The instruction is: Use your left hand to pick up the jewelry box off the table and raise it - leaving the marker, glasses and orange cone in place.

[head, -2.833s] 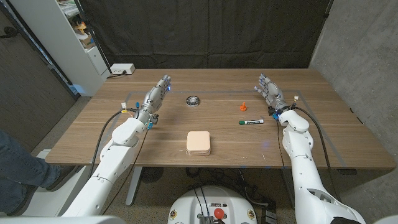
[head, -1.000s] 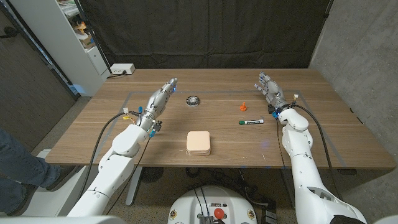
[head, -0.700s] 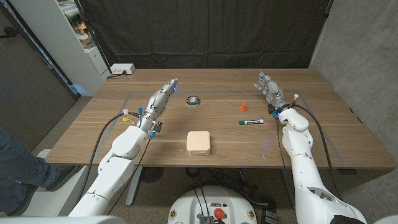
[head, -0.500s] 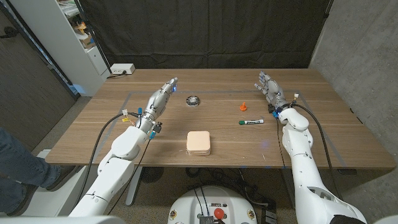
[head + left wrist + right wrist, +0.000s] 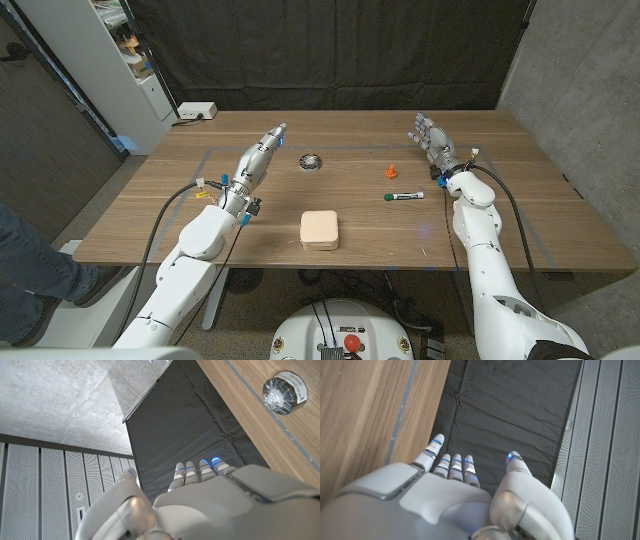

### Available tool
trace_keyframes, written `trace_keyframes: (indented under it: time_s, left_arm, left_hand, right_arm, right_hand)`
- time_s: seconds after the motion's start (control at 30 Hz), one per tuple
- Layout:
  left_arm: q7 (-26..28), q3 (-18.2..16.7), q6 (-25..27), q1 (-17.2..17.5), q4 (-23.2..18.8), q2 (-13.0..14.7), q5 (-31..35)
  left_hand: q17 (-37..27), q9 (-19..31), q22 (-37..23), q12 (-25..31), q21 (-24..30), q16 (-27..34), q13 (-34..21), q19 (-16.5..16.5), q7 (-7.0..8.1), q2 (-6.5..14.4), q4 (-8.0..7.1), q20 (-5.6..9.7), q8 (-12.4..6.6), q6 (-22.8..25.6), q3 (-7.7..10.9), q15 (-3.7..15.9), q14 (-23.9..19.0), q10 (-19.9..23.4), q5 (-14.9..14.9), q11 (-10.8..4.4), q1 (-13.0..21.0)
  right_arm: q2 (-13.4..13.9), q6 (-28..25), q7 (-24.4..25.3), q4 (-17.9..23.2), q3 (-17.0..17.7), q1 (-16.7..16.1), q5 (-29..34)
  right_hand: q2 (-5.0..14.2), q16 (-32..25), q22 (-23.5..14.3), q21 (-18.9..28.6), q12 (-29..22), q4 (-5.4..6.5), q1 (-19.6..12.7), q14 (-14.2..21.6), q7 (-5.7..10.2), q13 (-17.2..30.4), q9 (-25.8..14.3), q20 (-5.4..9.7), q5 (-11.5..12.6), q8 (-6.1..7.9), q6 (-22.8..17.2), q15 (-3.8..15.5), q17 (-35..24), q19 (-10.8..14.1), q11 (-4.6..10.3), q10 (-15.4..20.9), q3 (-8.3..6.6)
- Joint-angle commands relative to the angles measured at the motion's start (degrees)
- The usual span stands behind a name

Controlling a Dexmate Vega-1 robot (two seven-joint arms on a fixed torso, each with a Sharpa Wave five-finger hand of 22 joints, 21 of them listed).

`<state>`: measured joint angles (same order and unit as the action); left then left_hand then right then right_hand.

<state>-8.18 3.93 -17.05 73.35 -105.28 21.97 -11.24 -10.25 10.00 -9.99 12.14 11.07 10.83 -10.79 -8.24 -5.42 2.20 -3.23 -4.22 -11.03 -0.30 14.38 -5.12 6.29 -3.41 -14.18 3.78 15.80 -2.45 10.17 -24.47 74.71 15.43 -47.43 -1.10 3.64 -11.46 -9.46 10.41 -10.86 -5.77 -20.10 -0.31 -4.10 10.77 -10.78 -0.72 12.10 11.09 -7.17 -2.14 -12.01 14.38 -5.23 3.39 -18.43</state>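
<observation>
The left hand [image 5: 262, 152], a smooth white shell with grey fingers stretched out straight and close together, hovers over the wooden table [image 5: 180, 215] and holds nothing. In the left wrist view its fingertips [image 5: 194, 471] carry small blue lights and point toward the dark cloth curtain [image 5: 180, 425] behind the table.

The jewelry box [image 5: 320, 229] sits on the table nearer the robot than this hand and off to its right, well apart from it. It is a pale peach, flat, square box with rounded corners and a matte surface. Nothing touches it.

Just to the right of the left fingertips lies a small round thing of clear and dark material, probably the glasses [image 5: 310, 161]; in the left wrist view it looks glossy and crinkled with a white label around it [image 5: 283, 393].

The right hand [image 5: 435, 148] is raised above the far right part of the table, fingers spread apart and holding nothing. To its left, near it, stands the small orange cone [image 5: 391, 170]. Nearer the robot than the cone lies the marker [image 5: 404, 196], a slim white barrel with a green cap.

The table has a warm wood grain with a thin pale line marked across it.
</observation>
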Motion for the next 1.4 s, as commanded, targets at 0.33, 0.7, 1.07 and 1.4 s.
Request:
trace_keyframes:
  time_s: [0.33,0.7,1.07,1.4]
  left_arm:
    - [-0.1,0.2,-2.8,3.7,-2.7,0.6,2.5]
    - [0.0,0.0,-2.7,6.6,-5.7,1.3,3.9]
    - [0.2,-0.8,-3.3,9.1,-8.3,1.9,5.4]
    - [-0.2,-1.4,-4.5,10.4,-9.2,2.1,5.7]
  left_hand:
    - [-0.1,0.2,-0.2,0.1,0.0,0.0,-0.2,-0.3,-0.1,0.1,0.69,0.14,-0.05,0.3,0.1,0.19,0.1,0.1,0.3,0.21,0.9]
    - [-0.1,0.2,-0.2,0.2,0.1,0.1,-0.2,-0.2,-0.18,0.2,0.84,0.03,-0.07,0.6,0.13,0.17,-0.2,0.4,0.4,0.14,1.0]
    - [-0.1,0.2,-0.2,0.2,0.1,0.1,-0.2,-0.1,-0.27,0.3,1.05,-0.16,-0.12,0.9,0.19,0.01,-0.4,0.5,0.6,0.28,1.2]
    - [-0.1,0.2,-0.2,0.2,0.2,0.1,-0.2,0.0,-0.15,0.4,1.24,-0.28,-0.14,1.2,0.25,0.01,-0.5,0.6,0.7,0.26,1.4]
  right_arm:
    - [0.5,0.7,-0.4,-1.2,-0.5,1.1,-0.4]
    - [0.7,0.6,-1.1,-0.2,-0.2,0.4,-1.0]
    - [0.7,0.6,-1.6,0.8,0.0,-0.4,-1.1]
    - [0.5,0.2,-1.4,2.1,0.1,-1.2,-0.8]
  right_hand:
    - [0.49,-0.4,-0.2,0.5,-0.5,-0.05,0.2,0.1,-0.18,0.2,-0.2,-0.09,0.0,0.19,-0.4,-0.36,0.0,0.4,-0.07,0.1,0.12]
    - [0.49,-0.4,-0.2,0.5,-0.5,-0.1,0.2,0.2,-0.12,0.2,-0.2,-0.03,0.1,0.2,-0.5,-0.3,0.0,0.4,-0.09,0.1,0.14]
    - [0.48,-0.4,-0.2,0.5,-0.5,-0.12,0.3,0.1,-0.11,0.2,-0.2,-0.04,0.1,0.18,-0.4,-0.31,0.0,0.4,-0.07,0.1,0.18]
    - [0.49,-0.3,-0.2,0.5,-0.5,-0.16,0.3,0.1,-0.05,0.2,-0.2,-0.06,0.1,0.15,-0.4,-0.29,0.0,0.4,-0.07,0.1,0.18]
